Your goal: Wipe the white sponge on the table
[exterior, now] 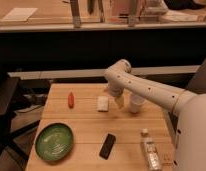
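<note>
The white sponge (102,103) lies flat on the wooden table (86,120), at the middle of its far half. My gripper (118,102) hangs from the white arm (146,90), pointing down just to the right of the sponge and a little apart from it. It is open and there is nothing between its fingers. The sponge is fully visible.
A white cup (136,103) stands right beside the gripper on its right. An orange-red carrot-like object (71,99) lies left of the sponge. Nearer the front are a green plate (54,141), a black phone (108,146) and a clear bottle (150,150).
</note>
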{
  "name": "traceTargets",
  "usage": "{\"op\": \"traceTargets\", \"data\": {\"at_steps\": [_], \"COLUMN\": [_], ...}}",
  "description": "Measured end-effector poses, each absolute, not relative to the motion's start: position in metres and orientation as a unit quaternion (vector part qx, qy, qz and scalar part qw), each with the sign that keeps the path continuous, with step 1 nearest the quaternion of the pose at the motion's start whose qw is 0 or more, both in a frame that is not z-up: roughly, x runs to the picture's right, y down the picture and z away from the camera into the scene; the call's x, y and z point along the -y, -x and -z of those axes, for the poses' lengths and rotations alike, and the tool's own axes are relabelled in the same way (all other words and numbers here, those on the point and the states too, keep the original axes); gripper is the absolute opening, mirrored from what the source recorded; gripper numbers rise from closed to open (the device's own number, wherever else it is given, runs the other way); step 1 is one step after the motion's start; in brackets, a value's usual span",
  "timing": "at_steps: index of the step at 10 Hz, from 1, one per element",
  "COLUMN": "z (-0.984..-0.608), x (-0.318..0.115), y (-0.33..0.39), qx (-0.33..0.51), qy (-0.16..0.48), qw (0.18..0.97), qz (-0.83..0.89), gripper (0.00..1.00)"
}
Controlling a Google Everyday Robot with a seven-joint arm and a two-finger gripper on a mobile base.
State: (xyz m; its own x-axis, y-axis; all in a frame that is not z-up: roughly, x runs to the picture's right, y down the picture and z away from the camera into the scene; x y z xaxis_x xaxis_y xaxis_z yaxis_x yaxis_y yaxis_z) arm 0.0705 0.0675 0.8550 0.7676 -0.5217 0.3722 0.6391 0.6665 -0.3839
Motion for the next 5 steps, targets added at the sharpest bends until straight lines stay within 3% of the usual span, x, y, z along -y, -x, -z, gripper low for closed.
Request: {"op": "traceTargets", "data": {"at_steps": [5], "z": [-0.876], "x": [-0.082], "y": [-0.058], "qx": [0.133], "qy": [0.258], "qw": [0.897], "qz": [0.335], "gripper": [0.80]}}
